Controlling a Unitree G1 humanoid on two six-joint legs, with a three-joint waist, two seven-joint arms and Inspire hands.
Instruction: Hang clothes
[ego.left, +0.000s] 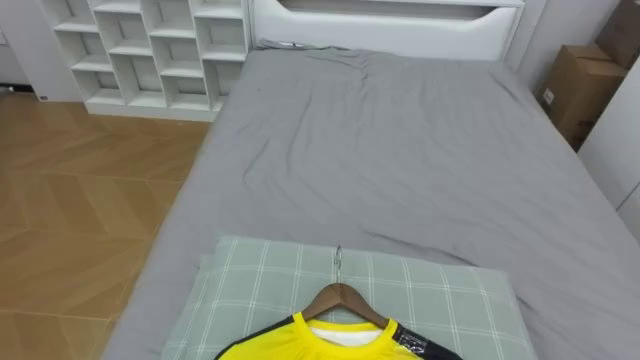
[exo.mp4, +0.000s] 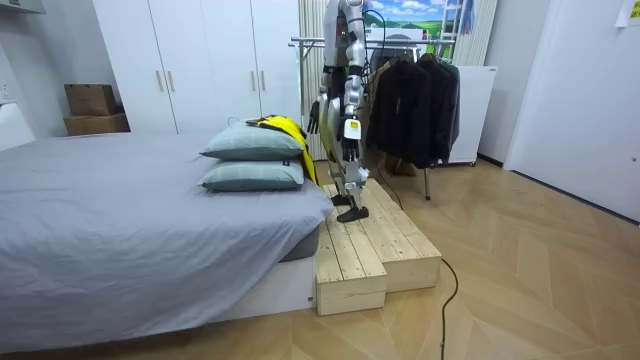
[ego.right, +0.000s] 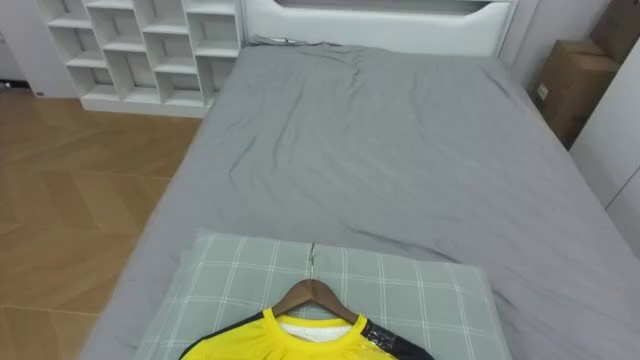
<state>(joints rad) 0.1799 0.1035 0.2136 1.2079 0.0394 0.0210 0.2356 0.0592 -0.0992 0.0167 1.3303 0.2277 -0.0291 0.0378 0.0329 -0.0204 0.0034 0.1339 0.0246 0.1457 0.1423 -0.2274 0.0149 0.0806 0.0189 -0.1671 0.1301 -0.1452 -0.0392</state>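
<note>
A yellow shirt with black trim (ego.left: 300, 340) lies on a wooden hanger (ego.left: 345, 298), whose metal hook (ego.left: 338, 262) points up the bed. Shirt and hanger rest on a green checked pillow (ego.left: 440, 290) at the near end of the bed. In the room view the yellow shirt (exo.mp4: 285, 128) lies on top of two stacked pillows (exo.mp4: 250, 145). I stand upright on a wooden platform (exo.mp4: 370, 240) beside those pillows, facing the bed. My left hand (exo.mp4: 349, 130) hangs at my side, and my right hand (exo.mp4: 314, 116) is nearer the pillows. A clothes rack (exo.mp4: 310, 42) stands behind me.
The grey bed sheet (ego.left: 400, 150) stretches ahead to a white headboard (ego.left: 380, 20). A white cube shelf (ego.left: 150, 50) stands at the far left and a cardboard box (ego.left: 580, 85) at the far right. Dark clothes (exo.mp4: 410, 90) hang on the rack. Wooden floor lies left of the bed.
</note>
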